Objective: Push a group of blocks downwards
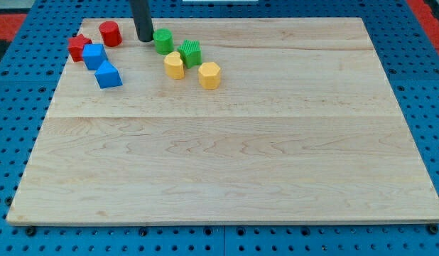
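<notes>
My tip point(144, 39) rests on the board near the view's top left, just left of a green cylinder point(163, 40) and right of a red cylinder point(110, 33). Below and right of the green cylinder sit a green star-like block point(191, 53), a yellow block point(174, 65) and a yellow hexagonal block point(209, 75), close together. At the far left lie a red block point(79, 47), a blue block point(94, 55) touching it, and another blue block point(108, 75) just below.
The wooden board point(226, 156) lies on a blue pegboard surface point(6, 142). All blocks are grouped near the board's top left corner, close to its top edge.
</notes>
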Controlling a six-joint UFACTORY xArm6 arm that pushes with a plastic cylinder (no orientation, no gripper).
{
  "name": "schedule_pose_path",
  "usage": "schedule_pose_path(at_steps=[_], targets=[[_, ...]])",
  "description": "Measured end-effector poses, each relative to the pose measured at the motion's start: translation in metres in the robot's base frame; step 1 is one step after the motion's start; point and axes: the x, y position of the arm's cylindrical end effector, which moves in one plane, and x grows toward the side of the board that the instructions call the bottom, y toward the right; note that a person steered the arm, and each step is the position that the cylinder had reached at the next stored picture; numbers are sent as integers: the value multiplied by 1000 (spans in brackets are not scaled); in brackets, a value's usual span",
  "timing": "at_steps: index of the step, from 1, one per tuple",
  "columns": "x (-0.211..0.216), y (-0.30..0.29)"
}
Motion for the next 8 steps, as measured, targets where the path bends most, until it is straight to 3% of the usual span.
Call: schedule_pose_path(at_steps=[1, 2, 3, 4, 5, 6, 8], targets=[[-5, 30], [34, 55], [47, 60], [26, 41], [50, 37], [59, 86], [42, 123]])
